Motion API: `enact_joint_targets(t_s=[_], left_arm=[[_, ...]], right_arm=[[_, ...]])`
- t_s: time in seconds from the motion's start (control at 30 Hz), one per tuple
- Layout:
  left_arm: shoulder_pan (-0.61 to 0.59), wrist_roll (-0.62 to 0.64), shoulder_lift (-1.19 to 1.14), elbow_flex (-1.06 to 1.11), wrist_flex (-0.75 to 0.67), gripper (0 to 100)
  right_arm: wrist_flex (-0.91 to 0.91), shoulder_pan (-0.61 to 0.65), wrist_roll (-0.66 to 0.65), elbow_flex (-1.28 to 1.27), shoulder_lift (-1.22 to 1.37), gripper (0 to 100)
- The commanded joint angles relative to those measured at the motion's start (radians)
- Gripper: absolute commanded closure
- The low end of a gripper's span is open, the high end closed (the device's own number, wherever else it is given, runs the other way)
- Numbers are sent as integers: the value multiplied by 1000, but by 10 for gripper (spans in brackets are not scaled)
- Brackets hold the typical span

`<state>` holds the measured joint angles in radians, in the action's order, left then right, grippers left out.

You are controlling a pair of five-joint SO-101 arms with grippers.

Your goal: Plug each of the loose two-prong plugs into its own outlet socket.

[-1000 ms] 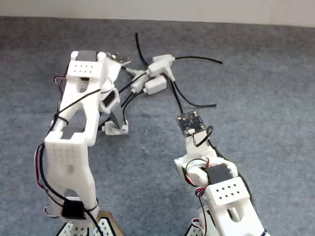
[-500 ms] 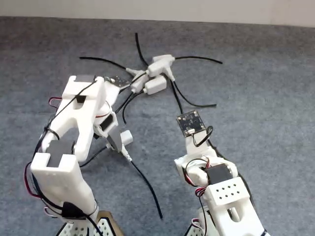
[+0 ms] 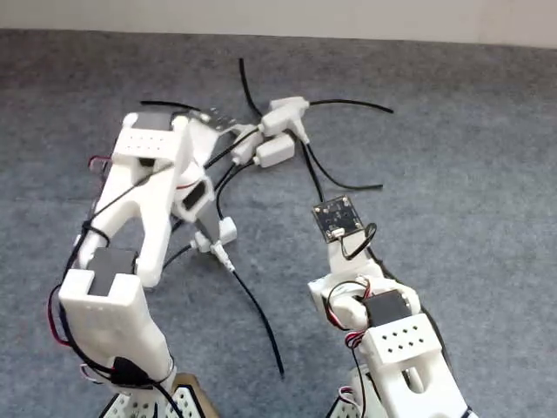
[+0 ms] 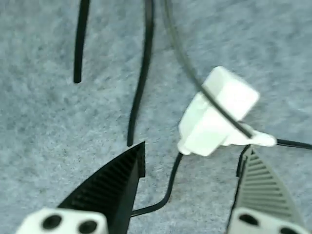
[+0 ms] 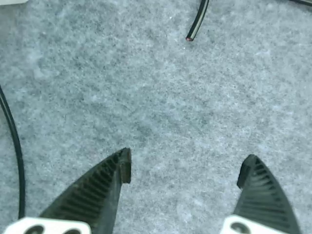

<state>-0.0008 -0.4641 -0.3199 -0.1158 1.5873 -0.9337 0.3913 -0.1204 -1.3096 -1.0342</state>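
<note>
Hovering with left gripper (image 4: 195, 147) spread apart over a loose plug (image 4: 214, 117), right gripper (image 5: 188, 155) gaping too, socketing apparently left to do.

A white plug (image 3: 223, 233), trailing its black cord (image 3: 257, 322), lies near the clustered white sockets (image 3: 277, 131).

Place: a robotics lab or hobby test bench.
Surface: a grey felt-like mat (image 3: 487, 174) covers the whole counter, up to a pale strip of wall (image 3: 392, 16) along the far edge.
Machines: two white plastic arms (image 3: 139, 218) with perforated printed shells stand side by side at the near edge.
Wiring: exposed red and black wire loops (image 3: 335, 309) and a small bare circuit board (image 3: 338, 218) sit on the right arm.
Props: short black cords (image 3: 261, 326) cut off at the end.
</note>
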Motion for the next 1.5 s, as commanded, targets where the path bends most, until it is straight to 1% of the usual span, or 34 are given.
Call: enact_joint_targets(t_s=[0.0, 0.07, 0.17, 0.4, 0.47, 0.57, 0.8, 0.93, 1.07, 1.13, 1.2, 1.27, 1.3, 1.47], left_arm=[[79, 46, 28, -203, 110, 695], [125, 61, 27, -252, 150, 695], [159, 83, 22, -248, 153, 695], [133, 89, -70, -196, 152, 696], [116, 87, -76, -193, 150, 713], [108, 55, -82, -153, 106, 742], [108, 52, -81, 31, -51, 737], [110, 52, -82, 58, -89, 737], [108, 51, -84, 58, -94, 746], [108, 51, -84, 58, -114, 806], [108, 48, -84, 58, -124, 912], [113, -9, -84, 58, -121, 997], [113, -28, -85, 59, -118, 995], [108, -31, -136, 47, -118, 995]], right_arm=[[16, -4, -12, 5, -16, 659], [16, -4, -12, 5, -16, 659], [16, -4, -12, 5, -16, 659], [15, -4, -12, 5, -16, 659], [15, -4, -12, 5, -16, 659], [15, -4, -12, 5, -16, 659], [15, -4, -12, 5, -16, 659], [15, -4, -12, 5, -16, 659], [15, -4, -12, 5, -16, 659], [15, -4, -12, 5, -16, 659], [13, -4, -12, 5, -16, 659], [13, -4, -12, 5, -16, 659], [13, -4, -12, 5, -16, 659], [13, -4, -12, 5, -16, 659]])
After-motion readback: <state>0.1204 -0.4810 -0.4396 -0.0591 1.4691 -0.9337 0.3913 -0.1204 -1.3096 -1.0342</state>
